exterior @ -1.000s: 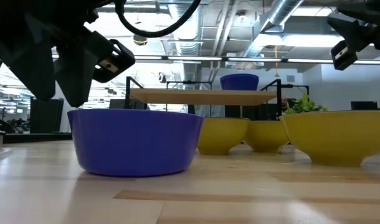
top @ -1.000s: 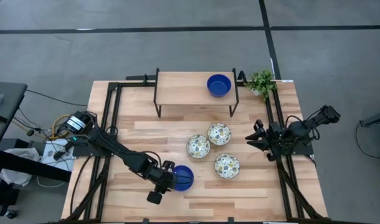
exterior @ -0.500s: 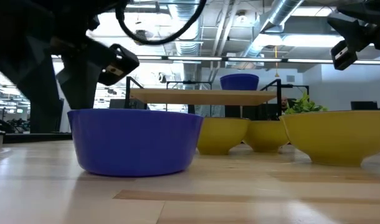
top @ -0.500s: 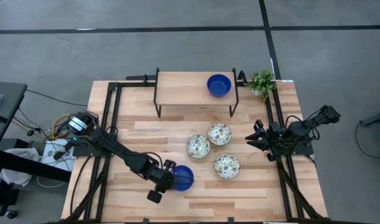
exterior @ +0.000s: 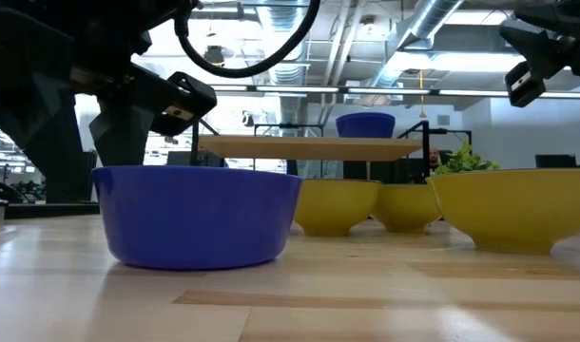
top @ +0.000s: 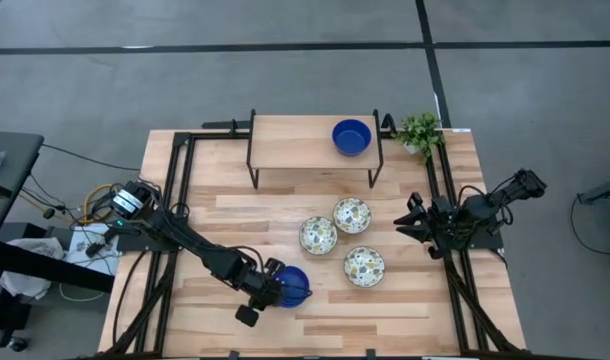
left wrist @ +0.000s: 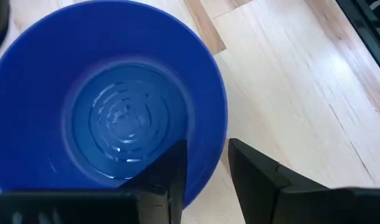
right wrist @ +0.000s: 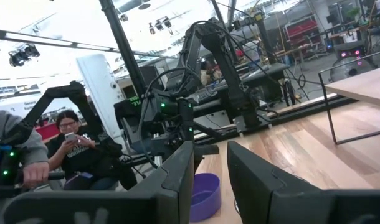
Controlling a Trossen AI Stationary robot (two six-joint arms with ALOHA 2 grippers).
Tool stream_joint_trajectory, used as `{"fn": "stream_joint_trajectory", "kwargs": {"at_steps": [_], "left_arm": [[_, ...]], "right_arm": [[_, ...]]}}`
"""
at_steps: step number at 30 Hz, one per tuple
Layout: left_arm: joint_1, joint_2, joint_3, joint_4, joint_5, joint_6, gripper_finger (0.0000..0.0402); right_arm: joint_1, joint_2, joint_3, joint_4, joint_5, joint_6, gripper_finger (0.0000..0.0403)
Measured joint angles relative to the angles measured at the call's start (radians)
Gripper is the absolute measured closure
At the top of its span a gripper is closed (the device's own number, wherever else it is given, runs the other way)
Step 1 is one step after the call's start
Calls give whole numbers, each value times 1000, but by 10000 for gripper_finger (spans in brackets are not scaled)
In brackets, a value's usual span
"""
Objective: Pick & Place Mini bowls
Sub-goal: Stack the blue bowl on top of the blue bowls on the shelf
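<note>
Blue bowl [top: 293, 285] slid left a touch with the left gripper [top: 276, 288] open at its rim, so we could tip it lifting.
</note>
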Motion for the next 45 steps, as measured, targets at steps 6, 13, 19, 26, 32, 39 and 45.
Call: {"fn": "stream_joint_trajectory", "kwargs": {"at_steps": [6, 13, 19, 26, 32, 39, 45], "left_arm": [[0, 0, 0, 4, 0, 0, 286], [0, 0, 0, 12, -15, 0, 286], [0, -1, -16, 18, -15, 0, 286], [-5, -1, -34, 30, -15, 0, 287], [-5, -1, -34, 33, -15, 1, 316], [-5, -3, -33, 39, -26, 4, 390], [-2, -28, -31, 37, -26, 3, 394]], "right_arm": [[0, 0, 0, 0, 0, 0, 316], [0, 0, 0, 0, 0, 0, 316], [0, 0, 0, 0, 0, 0, 316], [0, 0, 0, 0, 0, 0, 316], [0, 0, 0, 0, 0, 0, 316], [0, 0, 0, 0, 0, 0, 316], [0, 0, 0, 0, 0, 0, 316]]}}
